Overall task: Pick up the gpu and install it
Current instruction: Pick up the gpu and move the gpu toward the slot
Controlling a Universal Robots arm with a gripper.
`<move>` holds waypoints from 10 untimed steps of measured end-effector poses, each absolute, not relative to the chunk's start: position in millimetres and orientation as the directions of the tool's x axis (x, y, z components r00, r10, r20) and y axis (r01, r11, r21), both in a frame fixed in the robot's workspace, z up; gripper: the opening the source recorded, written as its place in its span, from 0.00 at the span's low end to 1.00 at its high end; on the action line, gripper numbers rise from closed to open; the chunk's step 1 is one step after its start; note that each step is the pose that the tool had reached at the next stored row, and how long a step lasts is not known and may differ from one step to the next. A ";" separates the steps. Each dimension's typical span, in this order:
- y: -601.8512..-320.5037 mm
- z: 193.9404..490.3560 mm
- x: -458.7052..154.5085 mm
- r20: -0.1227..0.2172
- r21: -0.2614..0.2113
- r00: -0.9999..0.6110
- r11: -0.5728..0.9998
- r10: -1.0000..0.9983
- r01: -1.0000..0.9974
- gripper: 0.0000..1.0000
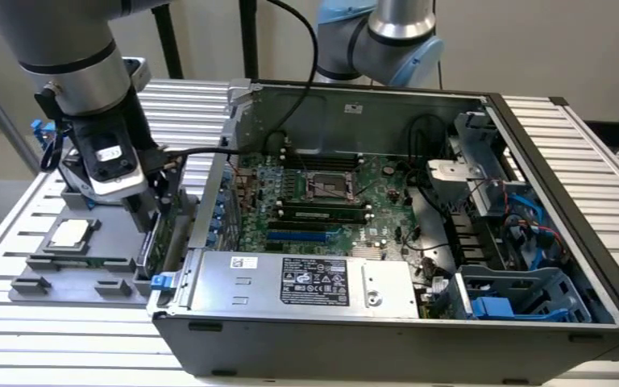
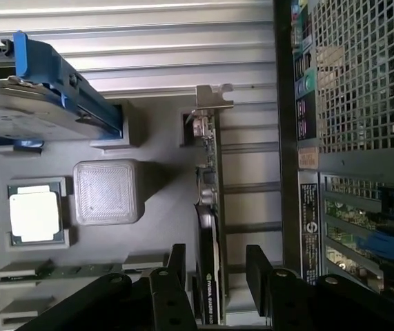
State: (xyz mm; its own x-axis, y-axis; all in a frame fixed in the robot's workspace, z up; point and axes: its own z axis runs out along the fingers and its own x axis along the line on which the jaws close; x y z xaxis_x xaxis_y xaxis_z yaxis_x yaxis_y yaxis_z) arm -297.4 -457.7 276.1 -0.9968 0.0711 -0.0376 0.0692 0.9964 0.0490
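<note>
At nine o'clock of the open grey steel computer case [image 1: 396, 339], exterior view, we log the grey moulded parts tray [image 1: 84, 270]. Black two-finger gripper [image 2: 217, 258] hangs unclenched, jaws straddling the gpu [image 2: 209, 200], a thin green-and-black card on edge at the tray's three o'clock side. Risk, we judge: uneven jaw gaps; closing could tilt it, snagging its silver end bracket [image 2: 210, 100].

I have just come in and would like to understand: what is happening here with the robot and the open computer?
A single robot arm is working beside the open computer case. Its gripper hangs over the grey parts tray, fingers open on either side of the gpu, which stands on its edge in a slot of the tray. The fingers do not appear to touch the card, so it is not yet picked up or installed.
</note>
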 end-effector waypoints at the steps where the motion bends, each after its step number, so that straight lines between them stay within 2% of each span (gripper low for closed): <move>1: -457.7 274.4 -297.4 -0.038 0.049 -0.997 0.996 0.071 0.069 1.00; 10: -457.7 258.0 -297.4 -0.038 0.049 -0.997 0.996 0.071 0.069 1.00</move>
